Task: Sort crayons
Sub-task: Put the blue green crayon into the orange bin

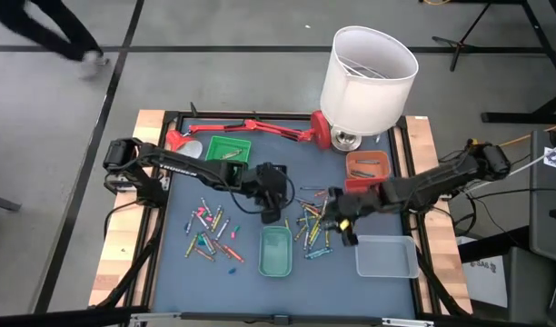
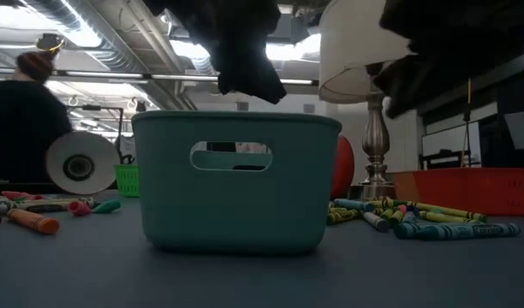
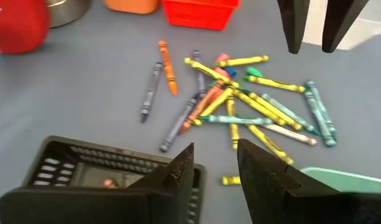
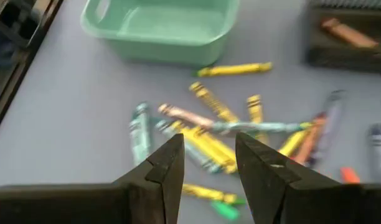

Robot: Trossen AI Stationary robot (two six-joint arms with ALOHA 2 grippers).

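Right gripper (image 1: 335, 221) hovers open, empty, over the mid-table crayons (image 1: 311, 227), likely picking one. Left gripper (image 1: 274, 205), also open and empty, hangs above the black tray (image 3: 109, 168) beside them.

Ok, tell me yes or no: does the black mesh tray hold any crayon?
Yes, a brown crayon lies inside the black mesh tray.
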